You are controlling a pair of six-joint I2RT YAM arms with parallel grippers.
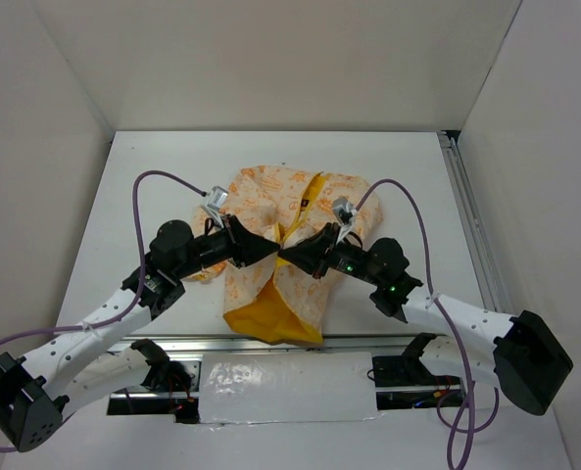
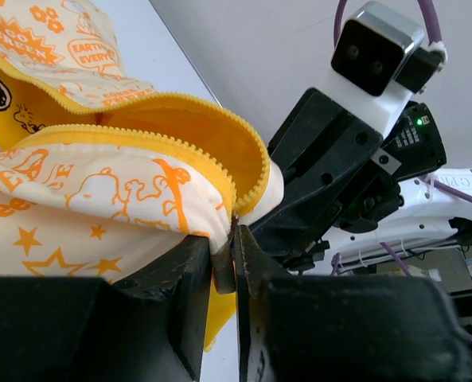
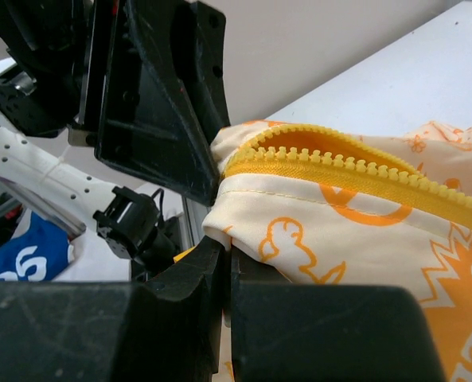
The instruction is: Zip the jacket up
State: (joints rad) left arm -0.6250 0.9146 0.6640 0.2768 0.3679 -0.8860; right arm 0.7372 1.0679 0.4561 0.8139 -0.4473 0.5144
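Nearest the lens in the left wrist view: black fingers (image 2: 180, 278) of the left end effector (image 2: 234, 243), drawn almost together and clenched on a thin edge of the jacket (image 2: 100, 199) at the end of its yellow zipper (image 2: 220, 171). Just beyond, tip to tip with it, the right end effector (image 2: 259, 231), likewise black, with a green light (image 2: 417, 122) glowing on the arm behind. From the right wrist, the same meeting seen from the other side: right fingers pressed nearly shut, gripping a corner of cream cloth directly below the zipper teeth, with the left one's dark body looming just above and to the left. Between the two grips, zipper not joined: two toothed yellow strips bowed apart in an open loop, bright yellow lining (image 2: 220, 135) showing inside. Printed in orange on the pale cream cloth: stars, cartoon figures, lettering. From the top camera, jacket lying in the middle of the white tabletop (image 1: 398, 162), somewhat bunched, with a strip of yellow visible toward the far side and a wide yellow flap of lining spread out at the near end. Both arms reaching in from the near edge, left from the left and right from the right, meeting nose to nose over the garment. Looped above each arm, a purple cable (image 1: 138, 211). Too closely crowded by fingers and folds to tell whether a slider sits on the teeth.
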